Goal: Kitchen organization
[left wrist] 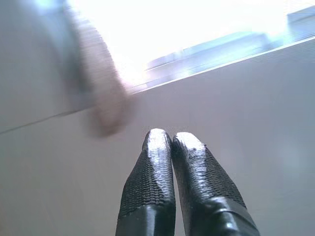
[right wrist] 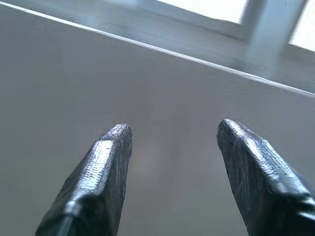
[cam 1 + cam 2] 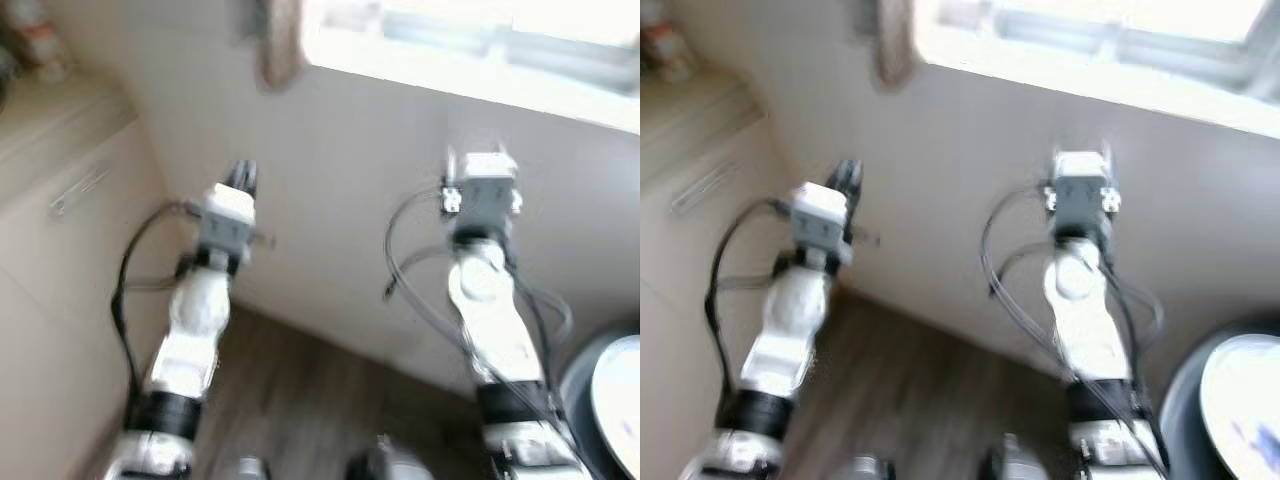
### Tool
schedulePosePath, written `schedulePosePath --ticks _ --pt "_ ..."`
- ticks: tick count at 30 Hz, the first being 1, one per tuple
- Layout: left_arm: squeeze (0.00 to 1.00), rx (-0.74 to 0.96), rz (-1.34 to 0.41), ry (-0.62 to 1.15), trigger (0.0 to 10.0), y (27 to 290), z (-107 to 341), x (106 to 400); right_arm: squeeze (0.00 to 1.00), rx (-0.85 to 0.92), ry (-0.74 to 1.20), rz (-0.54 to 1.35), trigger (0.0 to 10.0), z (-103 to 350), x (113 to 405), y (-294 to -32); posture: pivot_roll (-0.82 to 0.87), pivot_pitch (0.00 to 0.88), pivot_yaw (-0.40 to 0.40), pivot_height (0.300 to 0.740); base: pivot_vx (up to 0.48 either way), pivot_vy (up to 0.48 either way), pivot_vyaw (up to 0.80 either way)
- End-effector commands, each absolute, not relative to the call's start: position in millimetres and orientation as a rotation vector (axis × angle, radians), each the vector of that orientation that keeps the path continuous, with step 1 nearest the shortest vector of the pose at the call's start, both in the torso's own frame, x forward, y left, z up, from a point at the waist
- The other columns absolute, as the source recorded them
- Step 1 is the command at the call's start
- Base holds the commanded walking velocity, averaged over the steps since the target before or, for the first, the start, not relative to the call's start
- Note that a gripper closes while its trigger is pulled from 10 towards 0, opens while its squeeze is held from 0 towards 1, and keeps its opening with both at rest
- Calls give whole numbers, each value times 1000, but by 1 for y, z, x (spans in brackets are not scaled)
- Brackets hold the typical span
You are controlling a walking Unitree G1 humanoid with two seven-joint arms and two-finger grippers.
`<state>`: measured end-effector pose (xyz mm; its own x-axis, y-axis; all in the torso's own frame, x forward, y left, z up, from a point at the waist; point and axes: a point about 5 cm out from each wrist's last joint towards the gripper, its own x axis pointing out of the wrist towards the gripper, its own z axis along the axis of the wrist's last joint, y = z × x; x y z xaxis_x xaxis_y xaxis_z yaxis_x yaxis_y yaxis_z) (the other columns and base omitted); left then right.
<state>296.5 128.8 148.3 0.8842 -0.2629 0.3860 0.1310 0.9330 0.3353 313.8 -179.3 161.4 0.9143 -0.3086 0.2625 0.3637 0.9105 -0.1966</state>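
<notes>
Both silver arms are raised toward a plain white wall (image 3: 340,170) under a bright window (image 3: 500,40). My left gripper (image 1: 171,137) points at the wall below the window sill, its two black fingers pressed together with nothing between them; it also appears in the blurred eye view as the left gripper (image 3: 243,178). In the right wrist view, my right gripper (image 2: 174,130) stands open and holds nothing, with bare wall between its fingers. No kitchen item is in either gripper.
A pale cabinet with a metal handle (image 3: 80,190) stands at the left, with blurred jars (image 3: 40,45) on its counter. A brownish curtain edge (image 3: 283,40) hangs by the window. A round black table (image 3: 575,385) with a white plate on it sits at lower right on the wood floor (image 3: 300,390).
</notes>
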Motion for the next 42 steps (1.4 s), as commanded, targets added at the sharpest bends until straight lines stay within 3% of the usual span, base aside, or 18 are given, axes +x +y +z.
schedulePosePath --ticks 1,9,14,28,34,42 --pt "0 325 -197 -449 10000 135 152 298 0 -242 -219 -354 10000 161 315 -175 159 0 -26 740 0 0 -800" --pt "0 328 -199 -447 10000 134 151 299 0 -262 -194 -365 10000 159 315 -176 156 0 -26 740 0 0 -800" --pt "0 331 -198 -443 10000 134 151 299 0 -273 -140 -377 10000 152 316 -177 157 0 -26 740 0 0 0" --pt "0 289 -191 -418 10000 135 149 299 0 -253 -34 -445 10000 139 315 -188 154 0 -27 740 0 0 -800" --pt "0 287 -197 -423 10000 134 149 300 0 -277 -4 -442 10000 135 314 -189 152 0 -28 740 0 459 -761" --pt "0 295 -200 -435 10000 133 150 299 0 -254 21 -339 10000 130 316 -176 151 0 -29 740 0 48 -56"
